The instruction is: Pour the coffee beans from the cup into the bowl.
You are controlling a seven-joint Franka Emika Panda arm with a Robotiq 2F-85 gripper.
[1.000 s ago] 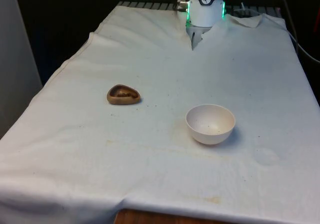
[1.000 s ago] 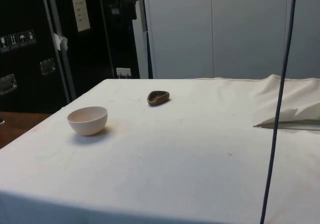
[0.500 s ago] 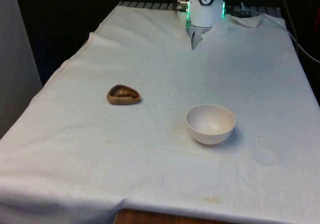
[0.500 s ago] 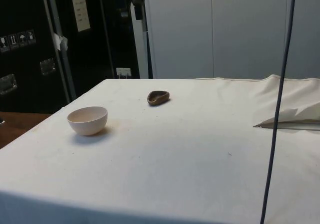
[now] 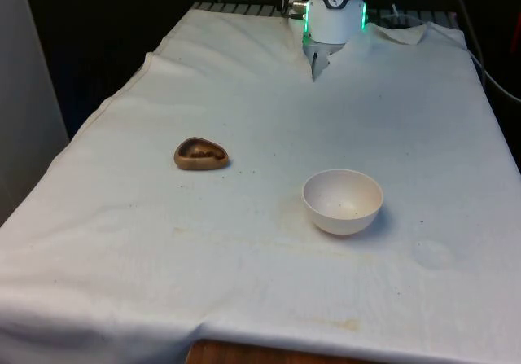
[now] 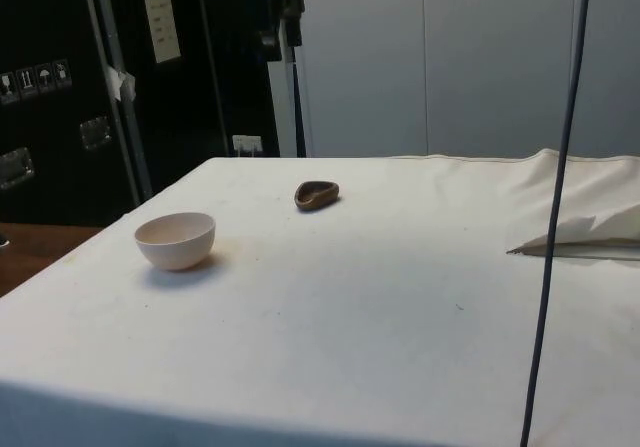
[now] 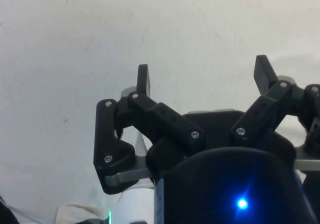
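Observation:
A small brown cup (image 5: 200, 154) holding dark coffee beans sits on the white cloth at the front view's left; in the side view the cup (image 6: 317, 194) lies towards the far edge. An empty white bowl (image 5: 343, 201) stands at the front view's right, and the bowl (image 6: 176, 240) is nearest the cabinets in the side view. My gripper (image 6: 277, 17) hangs high above the table, well above the cup. In the wrist view the gripper (image 7: 202, 71) is open, both black fingers (image 7: 143, 78) spread wide with bare cloth beneath them.
The robot's white base (image 5: 335, 14) stands at the table's far end. A dark cable (image 6: 555, 207) hangs down in the side view, beside a raised fold of cloth (image 6: 590, 229). The wooden table edge (image 5: 244, 354) shows under the cloth at the front.
The gripper has come down into the top of the side view, above the cup's end of the table. Cup and bowl have not moved.

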